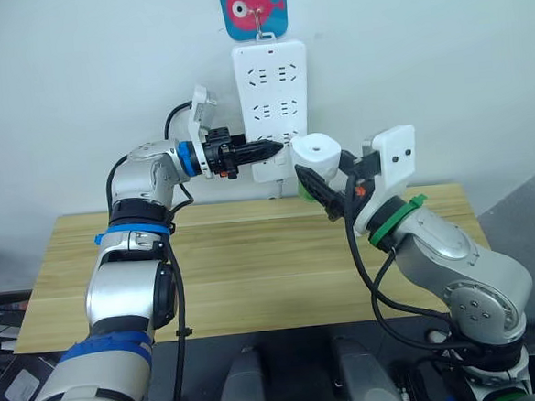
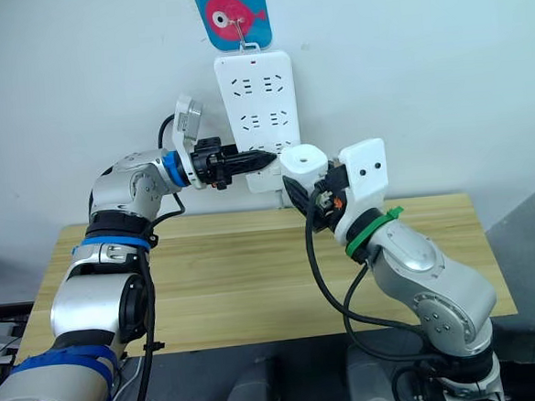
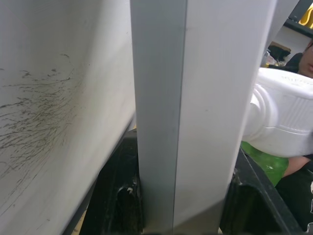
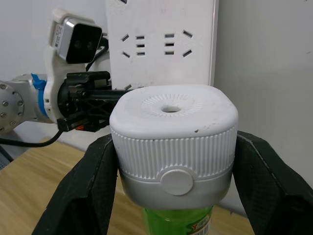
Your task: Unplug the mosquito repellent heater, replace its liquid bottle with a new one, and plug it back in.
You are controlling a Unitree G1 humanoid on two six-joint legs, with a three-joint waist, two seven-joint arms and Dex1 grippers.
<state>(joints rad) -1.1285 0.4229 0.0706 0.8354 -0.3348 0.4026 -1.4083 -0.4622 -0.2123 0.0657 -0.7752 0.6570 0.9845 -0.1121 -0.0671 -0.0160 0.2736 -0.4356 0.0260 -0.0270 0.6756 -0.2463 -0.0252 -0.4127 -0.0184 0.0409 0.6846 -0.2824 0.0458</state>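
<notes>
The right gripper (image 4: 171,196) has its fingers clamped on the heater (image 4: 173,144), green bottle (image 4: 177,221) beneath, beside the power strip (image 1: 271,104) that the left gripper's (image 1: 266,150) closed-looking fingers steady; a tilted approach could miss the socket.

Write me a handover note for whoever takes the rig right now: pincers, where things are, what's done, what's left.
Right pincer: shut on the mosquito repellent heater, held in the air just in front of the wall-mounted power strip, a green bottle screwed in below.
Left pincer: clamped on the power strip's left side, near its lower end.
Done: heater carries a bottle. Whether it is the new one cannot be told.
Left: push the heater into a socket, then release.
</notes>
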